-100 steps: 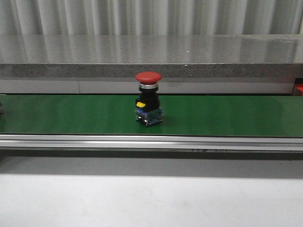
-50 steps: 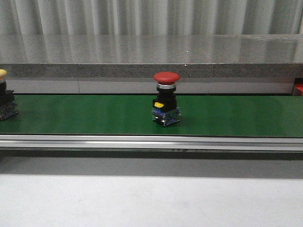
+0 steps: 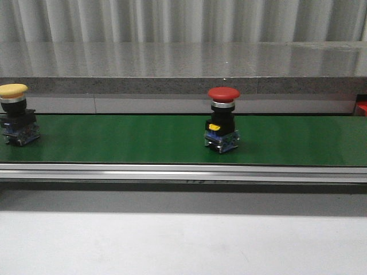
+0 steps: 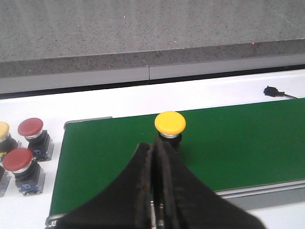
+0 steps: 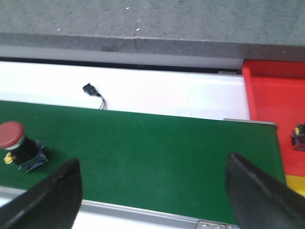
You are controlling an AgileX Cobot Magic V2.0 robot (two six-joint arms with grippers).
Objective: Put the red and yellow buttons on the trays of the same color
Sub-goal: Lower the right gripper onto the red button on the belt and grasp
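Front view shows the green conveyor belt [image 3: 114, 140] carrying two upright buttons: the red button [image 3: 222, 127] near the belt's middle and the yellow button [image 3: 16, 114] at its left end, well apart from each other. No arm appears in this view.

The left gripper [image 4: 153, 191] hangs above the belt with its fingers pressed together, the yellow button just beyond its tips. The right gripper [image 5: 152, 191] has its fingers spread wide over the belt, the red button off to one side of the gap and not between them.

Judging by the task, the step in hand is the pick of the red button by the right arm. To do it well, the spread fingers should centre over the cap, come down around the black body under it, and close there, since the domed cap would likely slip.

A red tray [image 5: 274, 109] sits just past the belt's end, with a small item at its edge. Spare buttons [image 4: 24, 152] stand beside the belt's other end, and a small black connector [image 5: 93, 93] lies on the white surface behind the belt. Nothing blocks the reach
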